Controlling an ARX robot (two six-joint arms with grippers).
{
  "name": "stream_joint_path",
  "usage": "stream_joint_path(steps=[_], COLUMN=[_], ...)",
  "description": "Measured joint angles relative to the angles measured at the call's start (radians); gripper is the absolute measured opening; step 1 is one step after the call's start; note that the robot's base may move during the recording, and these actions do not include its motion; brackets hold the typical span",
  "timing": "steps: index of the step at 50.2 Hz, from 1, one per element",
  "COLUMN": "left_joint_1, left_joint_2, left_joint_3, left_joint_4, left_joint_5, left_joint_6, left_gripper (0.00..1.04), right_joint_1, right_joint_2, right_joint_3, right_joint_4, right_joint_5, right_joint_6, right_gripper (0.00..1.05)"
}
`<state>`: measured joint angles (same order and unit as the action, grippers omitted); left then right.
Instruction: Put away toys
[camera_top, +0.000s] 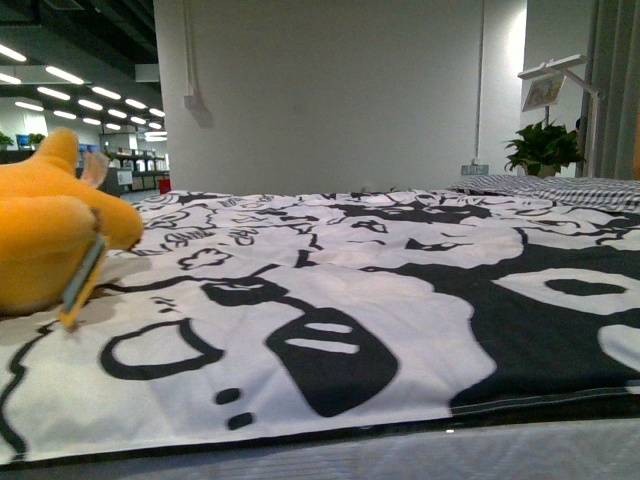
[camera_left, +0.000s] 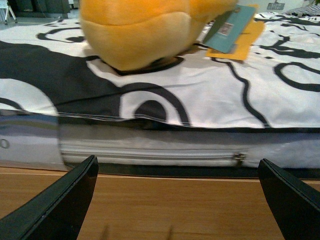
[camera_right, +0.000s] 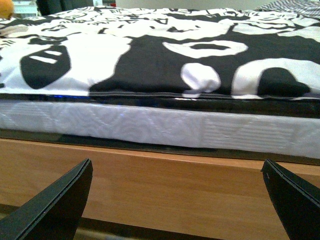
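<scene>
An orange-yellow plush toy (camera_top: 40, 235) lies on the black-and-white bedspread (camera_top: 380, 300) at the left edge of the front view, its light-blue and orange hang tag (camera_top: 82, 280) dangling in front. In the left wrist view the toy (camera_left: 145, 30) and its tag (camera_left: 231, 29) rest near the bed's edge, beyond my left gripper (camera_left: 177, 200), which is open and low beside the wooden bed frame (camera_left: 175, 205). My right gripper (camera_right: 177, 200) is open too, facing the bed frame (camera_right: 165, 180), with only a sliver of the toy (camera_right: 5, 7) far off. Neither arm shows in the front view.
The mattress side (camera_right: 150, 125) and a zipper (camera_left: 239, 159) run along the bed's edge above the frame. A striped cover (camera_top: 560, 188), a potted plant (camera_top: 545, 148) and a lamp (camera_top: 560, 80) stand at the far right. A white wall (camera_top: 330, 90) rises behind the bed.
</scene>
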<state>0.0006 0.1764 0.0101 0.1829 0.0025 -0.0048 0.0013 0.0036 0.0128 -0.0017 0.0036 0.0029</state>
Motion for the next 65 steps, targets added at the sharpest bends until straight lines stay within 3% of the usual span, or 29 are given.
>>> stream_joint_path(steps=[65], left_joint_1=[-0.001], left_joint_2=[-0.001], left_joint_3=[0.0], left_joint_4=[0.0], left_joint_5=[-0.003], left_joint_6=[0.0], left_gripper=[0.99], right_joint_1=[0.0], right_joint_2=[0.0], right_joint_3=[0.0], right_joint_4=[0.0], right_joint_5=[-0.007], right_joint_6=[0.0], right_gripper=[1.04])
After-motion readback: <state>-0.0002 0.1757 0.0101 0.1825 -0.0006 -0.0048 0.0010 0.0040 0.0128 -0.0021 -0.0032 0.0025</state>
